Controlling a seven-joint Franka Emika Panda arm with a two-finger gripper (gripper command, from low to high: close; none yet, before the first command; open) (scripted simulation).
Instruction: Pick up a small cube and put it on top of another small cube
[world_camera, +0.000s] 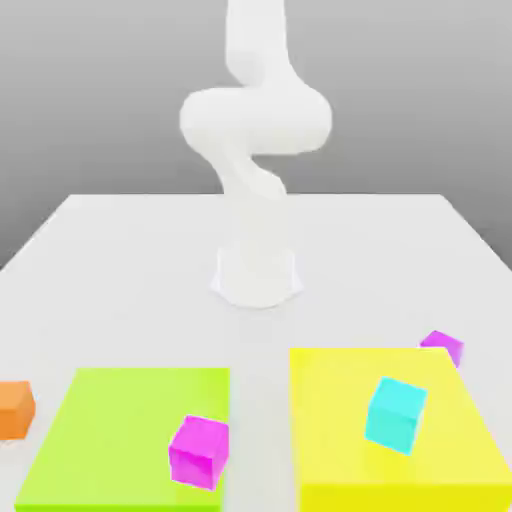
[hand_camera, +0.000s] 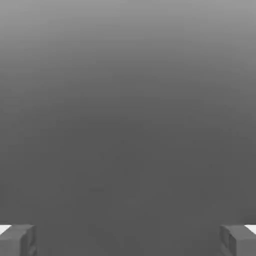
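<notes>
The fingers (hand_camera: 17, 240) stand wide apart; their place relative to the things cannot be told. On the tabletop (world_camera: 120, 260), two mats lie before the arm base (world_camera: 257, 275). A small cube (world_camera: 14, 408) sits just beside the left mat (world_camera: 110, 420), which carries a second cube (world_camera: 198, 452). The right mat (world_camera: 400, 480) carries a third cube (world_camera: 395, 413); a fourth cube (world_camera: 442, 346) sits at its far corner.

Light: bright, even, flat across the white table (world_camera: 120, 260).
Shadows: almost none under the cubes.
Backdrop: grey gradient, darkening downward in the hand view.
Edges: soft, slightly blurred.
</notes>
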